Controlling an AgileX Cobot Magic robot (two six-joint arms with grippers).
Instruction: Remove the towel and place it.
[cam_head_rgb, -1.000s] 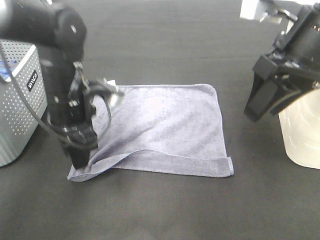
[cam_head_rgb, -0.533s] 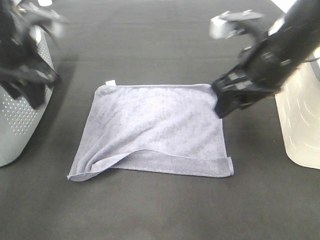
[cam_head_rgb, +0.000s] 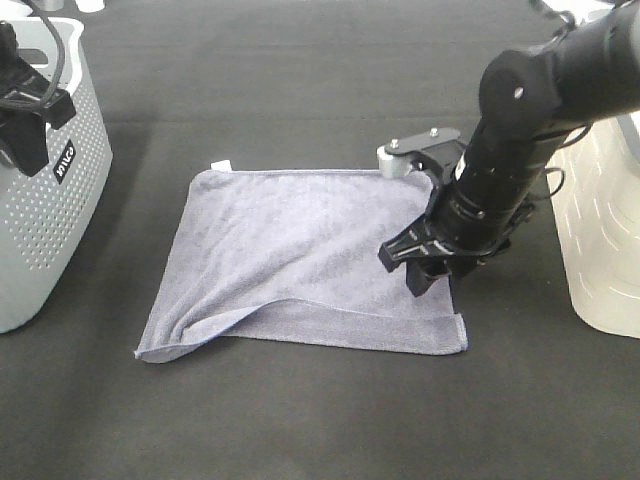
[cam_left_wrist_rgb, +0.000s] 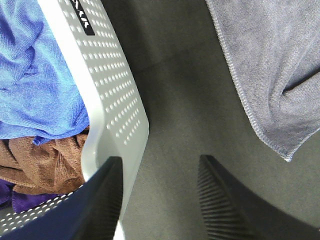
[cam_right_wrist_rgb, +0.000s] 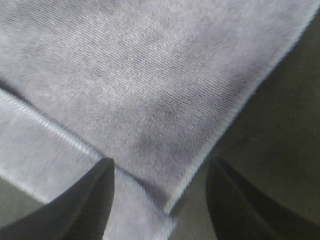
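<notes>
The grey-lavender towel (cam_head_rgb: 310, 255) lies spread flat on the black table, with a small white tag (cam_head_rgb: 221, 165) at its far left corner and a fold along its near edge. My right gripper (cam_head_rgb: 425, 275) hangs low over the towel's near right corner. In the right wrist view this gripper (cam_right_wrist_rgb: 161, 165) is open, its fingers straddling the towel's (cam_right_wrist_rgb: 140, 80) right edge beside the folded hem. My left gripper (cam_head_rgb: 28, 150) is up at the far left, over the basket's rim. It (cam_left_wrist_rgb: 160, 162) is open with nothing between its fingers, and the towel's near left corner (cam_left_wrist_rgb: 280, 90) lies well off to one side.
A grey perforated basket (cam_head_rgb: 50, 220) stands at the left edge, holding a bright blue cloth (cam_left_wrist_rgb: 35, 75) and a brown cloth (cam_left_wrist_rgb: 45, 160). A cream-white container (cam_head_rgb: 605, 250) stands at the right edge, close behind my right arm.
My left arm has left the towel's near left corner and swung back over the basket. My right arm has come in and down onto the towel's near right corner. The towel has not moved.
</notes>
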